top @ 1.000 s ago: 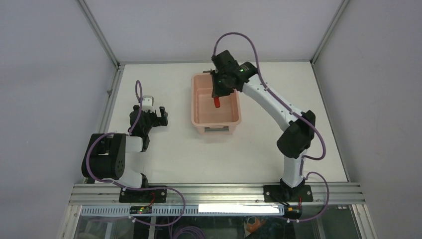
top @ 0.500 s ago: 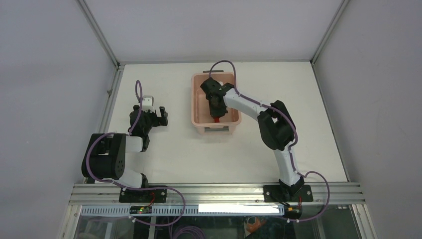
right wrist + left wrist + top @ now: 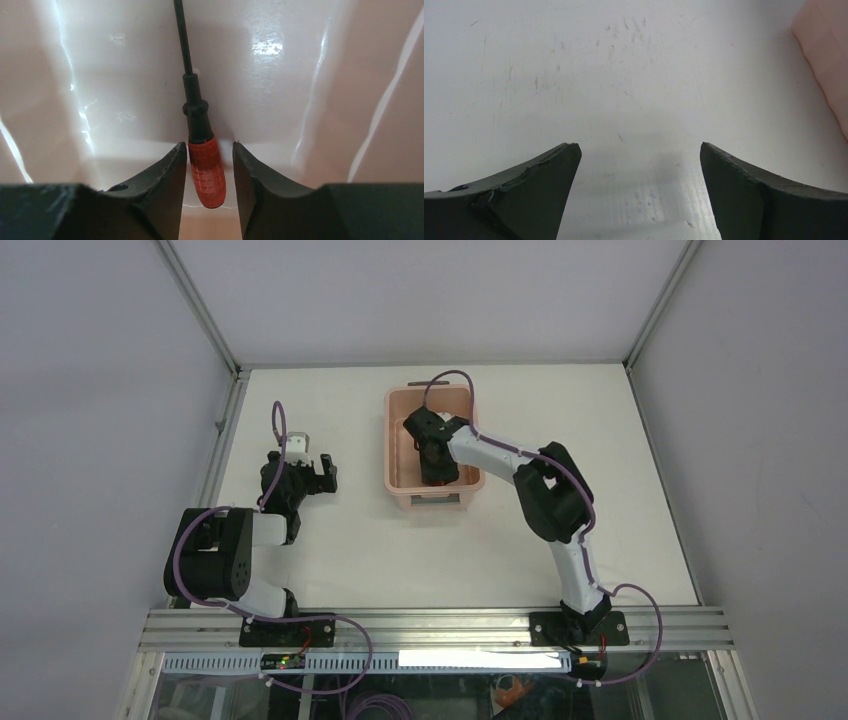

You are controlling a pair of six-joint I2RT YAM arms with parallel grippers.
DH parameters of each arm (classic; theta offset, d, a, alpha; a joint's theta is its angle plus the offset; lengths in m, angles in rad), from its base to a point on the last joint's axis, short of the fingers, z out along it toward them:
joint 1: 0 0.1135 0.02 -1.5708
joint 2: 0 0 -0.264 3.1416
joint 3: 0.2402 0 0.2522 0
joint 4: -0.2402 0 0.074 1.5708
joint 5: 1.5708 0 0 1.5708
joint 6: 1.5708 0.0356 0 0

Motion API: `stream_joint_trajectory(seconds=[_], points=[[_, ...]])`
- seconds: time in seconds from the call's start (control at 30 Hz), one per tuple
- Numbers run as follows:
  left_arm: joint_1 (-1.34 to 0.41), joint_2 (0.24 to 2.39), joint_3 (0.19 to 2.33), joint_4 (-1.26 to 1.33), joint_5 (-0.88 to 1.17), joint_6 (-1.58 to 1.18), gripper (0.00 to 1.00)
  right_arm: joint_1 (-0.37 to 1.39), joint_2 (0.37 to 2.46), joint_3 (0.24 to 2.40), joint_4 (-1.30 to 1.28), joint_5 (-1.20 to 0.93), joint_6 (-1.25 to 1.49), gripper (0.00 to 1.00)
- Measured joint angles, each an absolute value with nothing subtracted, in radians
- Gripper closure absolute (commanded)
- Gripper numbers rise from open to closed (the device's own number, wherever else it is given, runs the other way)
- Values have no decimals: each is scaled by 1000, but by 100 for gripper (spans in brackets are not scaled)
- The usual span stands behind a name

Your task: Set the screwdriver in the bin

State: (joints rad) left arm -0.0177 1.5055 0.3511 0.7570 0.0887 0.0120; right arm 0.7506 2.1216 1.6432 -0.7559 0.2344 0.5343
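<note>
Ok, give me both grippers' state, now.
Left gripper: open, empty, over the table.
Right gripper: inside the bin, jaws parted around the screwdriver handle, gap visible.

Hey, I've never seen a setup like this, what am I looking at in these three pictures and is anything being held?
These are two robot arms bolted at the near edge of a white table. The overhead view shows both. The other two pictures come from cameras on each wrist, looking past that arm's own fingers.

The left gripper is open over bare table, holding nothing. The right gripper has reached down into the pink bin. Its camera shows the red-handled screwdriver between its fingers, shaft pointing away, with the bin floor behind it. A small gap shows on the right side of the handle, so I can't say whether it is gripped.
</note>
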Motion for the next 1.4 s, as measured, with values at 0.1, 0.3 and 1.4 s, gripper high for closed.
stream_joint_trajectory(seconds=[0.1, 0.3, 1.4], points=[[-18, 1505, 351, 757, 88, 12, 1, 754, 2111, 1644, -762, 248, 531, 56], [-18, 1505, 351, 757, 88, 12, 1, 768, 2008, 1661, -787, 249, 483, 6], [-18, 1505, 351, 757, 89, 12, 1, 170, 915, 421, -54, 142, 289, 1]])
